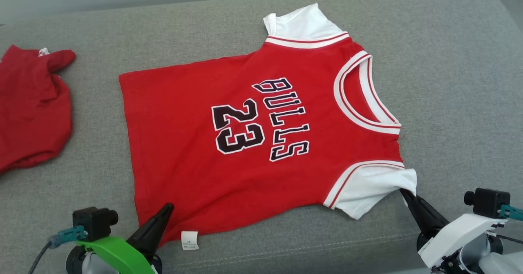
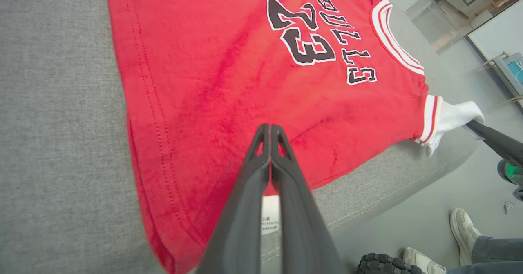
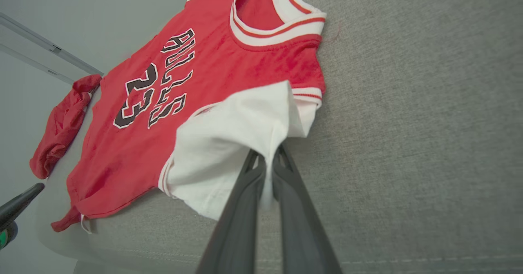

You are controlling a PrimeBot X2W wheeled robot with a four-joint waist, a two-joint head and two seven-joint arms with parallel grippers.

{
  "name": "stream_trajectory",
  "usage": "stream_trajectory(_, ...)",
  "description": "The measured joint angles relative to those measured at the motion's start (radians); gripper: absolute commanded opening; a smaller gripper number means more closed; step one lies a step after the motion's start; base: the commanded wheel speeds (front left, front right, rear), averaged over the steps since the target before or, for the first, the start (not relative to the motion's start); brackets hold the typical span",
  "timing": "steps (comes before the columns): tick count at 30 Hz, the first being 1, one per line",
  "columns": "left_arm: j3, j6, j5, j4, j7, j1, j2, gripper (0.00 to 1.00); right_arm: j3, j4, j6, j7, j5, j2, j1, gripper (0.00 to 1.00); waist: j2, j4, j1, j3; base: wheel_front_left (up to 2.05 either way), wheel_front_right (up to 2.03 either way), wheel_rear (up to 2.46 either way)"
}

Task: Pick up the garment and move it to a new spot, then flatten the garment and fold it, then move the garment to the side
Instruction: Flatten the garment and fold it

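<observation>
Jersey: the red jersey (image 1: 245,143) lies face up and nearly flat on the grey cushion (image 1: 449,82), collar to the right and hem to the left, so flattening looks almost done.
Right hand: the right hand (image 3: 267,153) is clenched on the tip of the near white sleeve (image 1: 372,188), drawing it outward, likely to take out the last slack.
Left hand: the left hand (image 1: 166,208) has its fingers pressed together at the near hem corner, just by the label (image 1: 190,240). I can't see any cloth pinched between them.
Why the corners: these are the two near ends, well placed for a lift-and-fold away from the robot.
Risk: a loose left corner could drag.
Aside: a second red cloth (image 1: 32,106) sits well to the left.
</observation>
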Motion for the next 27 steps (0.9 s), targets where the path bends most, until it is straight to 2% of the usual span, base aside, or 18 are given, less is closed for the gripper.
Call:
stream_trajectory(5,-0.007,0.005,-0.027,-0.013,0.074,-0.001,0.035,0.00,0.000,-0.027,0.002,0.030,0.009,-0.025,-0.001,0.00,0.0000,-0.007,0.0000,0.022,0.00,0.00,0.00)
stream_trajectory(8,0.001,0.023,-0.037,-0.009,0.081,0.011,0.043,0.50,0.000,-0.036,0.007,0.039,0.021,-0.025,0.003,0.00,0.0000,-0.002,0.0000,0.031,0.00,0.00,0.00)
stream_trajectory(9,0.002,0.027,-0.042,-0.007,0.085,0.015,0.047,0.71,0.001,-0.039,0.007,0.044,0.025,-0.025,0.004,0.00,0.0000,0.001,0.0000,0.033,0.00,0.00,0.00)
stream_trajectory(10,0.004,0.036,-0.042,-0.006,0.086,0.022,0.051,0.88,0.005,-0.042,0.007,0.052,0.026,-0.025,0.004,0.00,0.0000,0.004,0.0000,0.035,0.00,0.00,0.00)
stream_trajectory(11,0.006,0.044,-0.042,-0.002,0.092,0.030,0.057,1.00,0.008,-0.045,0.007,0.053,0.026,-0.025,0.004,0.00,0.0000,0.006,0.0000,0.036,0.00,0.00,0.00)
stream_trajectory(25,0.002,0.064,-0.057,-0.019,0.125,0.062,0.065,1.00,0.003,-0.079,0.009,0.084,0.044,-0.042,0.007,0.00,0.0000,0.021,0.0000,0.041,0.00,0.00,0.00)
stream_trajectory(27,0.002,0.067,-0.058,-0.022,0.126,0.063,0.065,0.94,0.003,-0.084,0.008,0.088,0.044,-0.043,0.007,0.00,0.0000,0.022,0.0000,0.042,0.00,0.00,0.00)
